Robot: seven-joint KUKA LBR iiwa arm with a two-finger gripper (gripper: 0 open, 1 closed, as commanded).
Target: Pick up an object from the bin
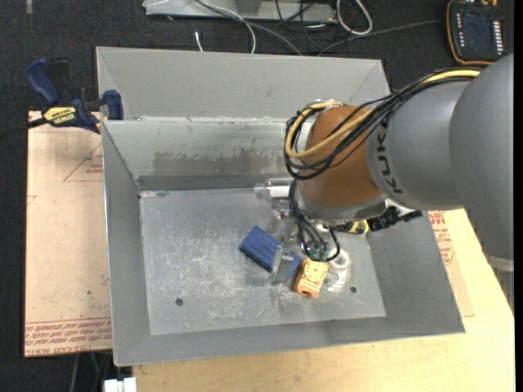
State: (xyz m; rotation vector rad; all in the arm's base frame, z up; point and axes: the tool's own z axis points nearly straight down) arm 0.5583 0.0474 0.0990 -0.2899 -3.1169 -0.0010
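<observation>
My gripper [285, 261] reaches down into the middle of the bin from under the arm's wrist. A blue block [259, 247], flat and tilted, lies right against the gripper's left side. A small yellow and orange piece [310, 278] lies on the bin floor just to the gripper's lower right. Beside it, partly under the cables, sits a white thing [337, 266]. Whether the blue block is gripped is hidden by the gripper's body.
The arm with its orange cover and cables hangs over the bin's right half and hides the floor beneath it. The bin's sloped walls rise on all sides.
</observation>
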